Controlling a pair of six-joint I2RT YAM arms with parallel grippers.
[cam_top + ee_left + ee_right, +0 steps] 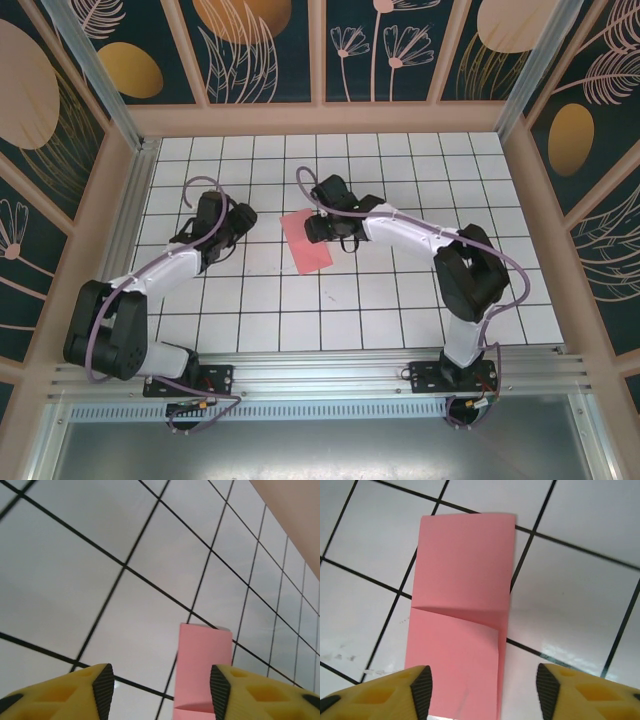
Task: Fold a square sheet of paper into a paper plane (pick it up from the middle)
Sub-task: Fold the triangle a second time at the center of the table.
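One square sheet of paper (462, 605), folded to a narrow strip with a crosswise crease and a loose upper layer at one end, lies flat on the tiled table (400, 300). It is about midway between the left and right edges and somewhat nearer the far edge. I judge this an early step: the centre fold is made, the nose corners not yet turned in. The next move calls for pinning the strip with one claw while the other lifts a corner. My right gripper (482, 690) hangs over the strip's right side, jaws apart and clamping nothing; whether a pad brushes the paper I cannot tell. My left gripper (160, 690) stands near the strip's left, apart from it, jaws likewise spread and empty.
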